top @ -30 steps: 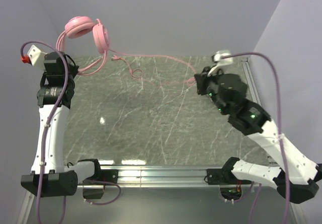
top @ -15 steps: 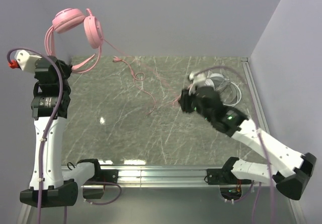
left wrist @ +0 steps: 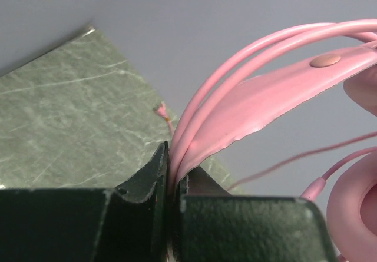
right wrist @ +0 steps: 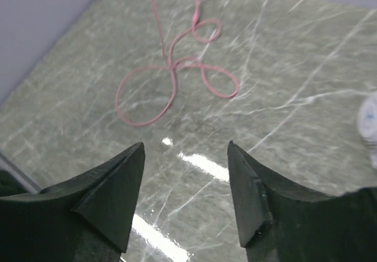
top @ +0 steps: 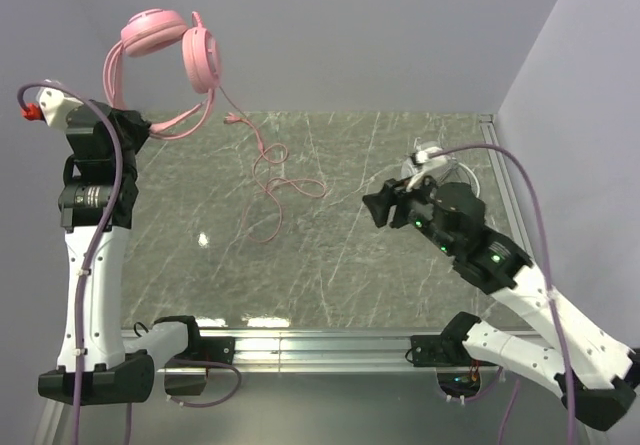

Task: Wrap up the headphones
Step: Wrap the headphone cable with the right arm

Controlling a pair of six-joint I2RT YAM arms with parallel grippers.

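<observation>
**A:** Marbled bench [top: 400,265] is stretching under the right claw [right wrist: 185,185], whose jaws are standing apart, gripping nothing.

**B:** Just ahead of it the pink cord [right wrist: 171,76] is lying looped. Far to its left, the left claw [left wrist: 172,168] is clamping the pink headphones [left wrist: 265,91] by the band, raised. I'm suggesting closing low on the nearest loop.

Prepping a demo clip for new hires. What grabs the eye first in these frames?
The pink headphones hang in the air near the table's far-left corner, their headband pinched in the shut left gripper. Their pink cord drops down and lies in loose loops on the green marbled table, left of centre. The right gripper hovers open and empty over the table's right side.
</observation>
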